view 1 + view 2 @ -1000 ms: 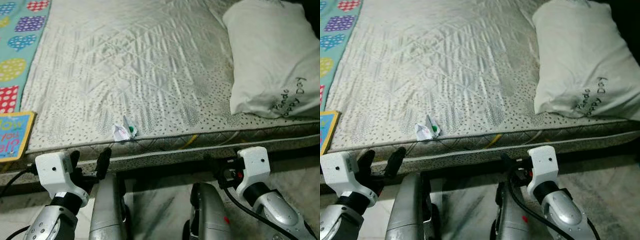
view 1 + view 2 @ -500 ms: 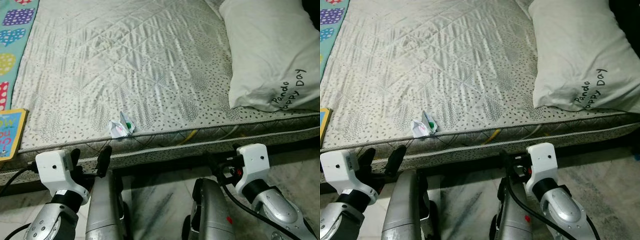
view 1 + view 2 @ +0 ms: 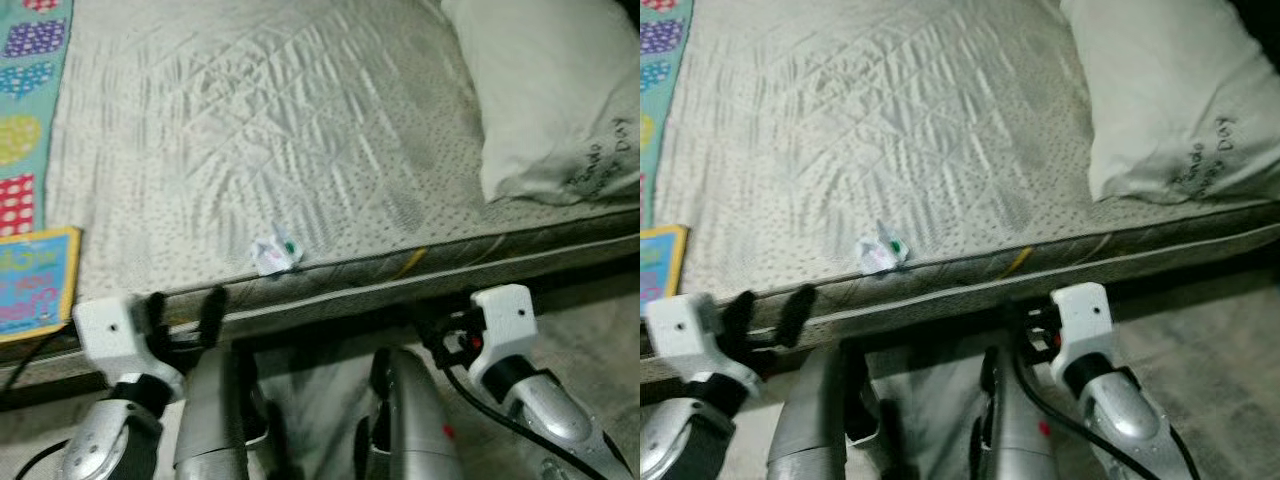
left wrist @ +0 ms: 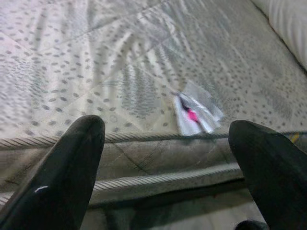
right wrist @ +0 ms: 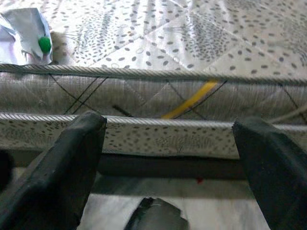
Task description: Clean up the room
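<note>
A small crumpled white wrapper with a green spot lies on the grey patterned mattress, close to its near edge. My left gripper is open, low in front of the mattress side and a little left of the wrapper, which lies beyond its fingers. My right gripper is open too, facing the mattress side further right; the wrapper lies off towards my left arm. Both grippers are empty.
A white pillow with printed writing lies at the right end of the mattress. A colourful heart-patterned blanket and a children's book sit at the left. Pale marbled floor runs below the bed edge.
The camera has shifted and the picture is blurred, so the bed sits further right in view. Both grippers stay open and low before the mattress edge; the wrapper has not moved on the bed.
</note>
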`<state>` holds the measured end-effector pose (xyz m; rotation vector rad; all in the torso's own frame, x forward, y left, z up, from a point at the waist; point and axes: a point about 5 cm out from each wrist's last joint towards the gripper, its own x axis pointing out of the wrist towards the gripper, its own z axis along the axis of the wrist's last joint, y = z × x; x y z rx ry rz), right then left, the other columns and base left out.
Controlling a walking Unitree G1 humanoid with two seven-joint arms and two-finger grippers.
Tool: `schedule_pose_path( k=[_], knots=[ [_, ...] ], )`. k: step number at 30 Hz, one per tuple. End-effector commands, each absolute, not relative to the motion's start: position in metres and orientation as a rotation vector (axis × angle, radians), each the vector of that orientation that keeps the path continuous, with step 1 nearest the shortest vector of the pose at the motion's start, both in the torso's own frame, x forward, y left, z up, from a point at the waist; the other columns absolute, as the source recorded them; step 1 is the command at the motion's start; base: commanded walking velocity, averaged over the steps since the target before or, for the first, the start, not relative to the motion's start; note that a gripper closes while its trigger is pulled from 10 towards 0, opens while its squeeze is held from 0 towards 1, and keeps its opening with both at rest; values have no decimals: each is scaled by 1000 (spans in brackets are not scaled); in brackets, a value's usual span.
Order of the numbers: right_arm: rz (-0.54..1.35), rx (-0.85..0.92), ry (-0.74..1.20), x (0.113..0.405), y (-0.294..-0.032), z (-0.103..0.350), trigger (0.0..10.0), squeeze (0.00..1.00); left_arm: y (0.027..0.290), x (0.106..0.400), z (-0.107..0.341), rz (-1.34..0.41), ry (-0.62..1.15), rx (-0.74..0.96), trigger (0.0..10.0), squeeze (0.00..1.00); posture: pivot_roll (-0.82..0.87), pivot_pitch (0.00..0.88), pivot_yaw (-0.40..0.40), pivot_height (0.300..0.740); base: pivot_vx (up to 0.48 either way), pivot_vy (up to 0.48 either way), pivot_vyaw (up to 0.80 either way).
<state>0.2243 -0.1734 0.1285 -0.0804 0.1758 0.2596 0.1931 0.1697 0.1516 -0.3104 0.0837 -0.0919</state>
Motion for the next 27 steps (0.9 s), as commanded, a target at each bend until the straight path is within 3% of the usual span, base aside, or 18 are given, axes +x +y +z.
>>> schedule_pose_path(
  k=[1,11,16,23,27],
  knots=[
    [267,-72,174,223,-171,128,10000,0,176,191,147,-55,113,-292,10000,0,-27,306,-24,531,0,270,0],
    [274,-81,153,228,-172,130,10000,0,175,192,147,-54,105,-284,10000,0,-25,294,-24,531,0,0,0],
    [273,-77,149,231,-171,131,10000,0,175,192,146,-56,103,-284,10000,0,-22,290,-26,531,0,0,800],
    [233,-30,127,248,-172,135,10000,0,175,193,147,-53,96,-282,10000,0,-16,282,-25,531,0,0,0],
    [232,-42,130,272,-165,140,10000,0,175,195,148,-58,91,-282,10000,0,-6,280,-17,531,0,0,0]
  ],
)
